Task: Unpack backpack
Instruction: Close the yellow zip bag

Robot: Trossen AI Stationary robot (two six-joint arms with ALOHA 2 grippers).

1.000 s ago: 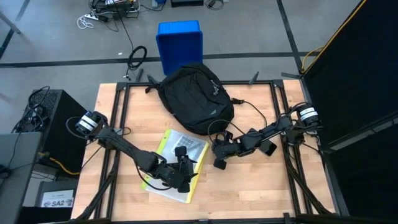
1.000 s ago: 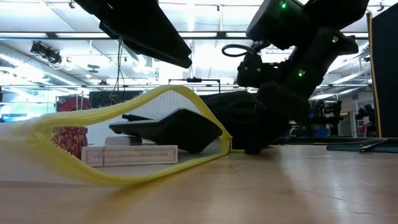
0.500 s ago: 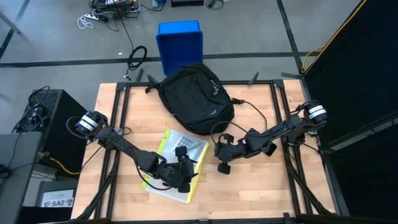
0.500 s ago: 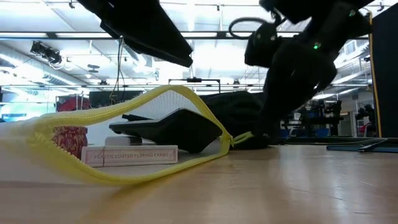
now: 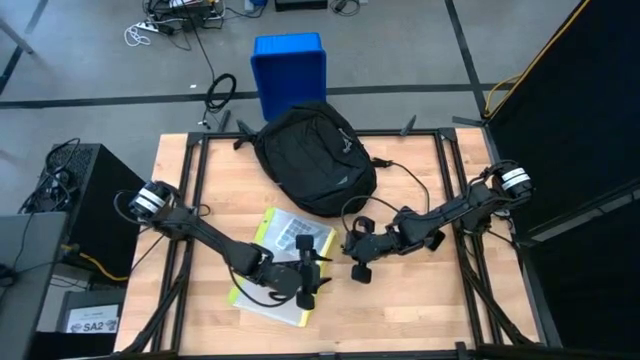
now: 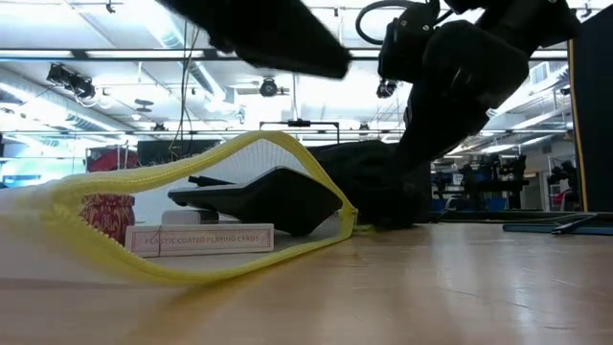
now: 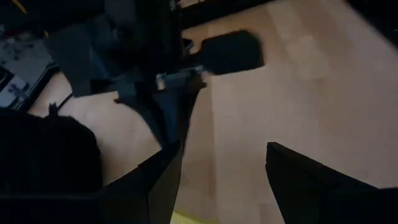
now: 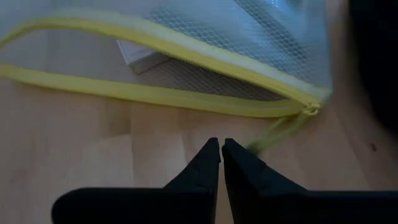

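The black backpack (image 5: 315, 158) lies flat at the table's far middle. Near it lies a clear mesh pouch with a yellow zipper (image 5: 283, 262), its mouth gaping (image 6: 192, 216). Inside are a box of playing cards (image 6: 206, 238) and a dark object (image 6: 259, 196). My left gripper (image 5: 310, 285) hovers open over the pouch's near right corner, with bare table between its fingers (image 7: 224, 180). My right gripper (image 8: 221, 155) is shut just right of the pouch, above the table. The yellow zipper pull (image 8: 277, 132) lies slack ahead of it.
A blue plastic bin (image 5: 289, 68) stands on the floor beyond the table's far edge. A black cable (image 5: 395, 168) trails on the table right of the backpack. Black frame rails (image 5: 190, 200) run along both sides. Bare wood (image 5: 420, 310) lies at the near right.
My right gripper has risen from the pouch's zipper end and drawn a little toward the table's near right, staying shut. The yellow pull rose briefly with it and has dropped slack again. My left gripper has rolled and shifted toward the table's right, still open.
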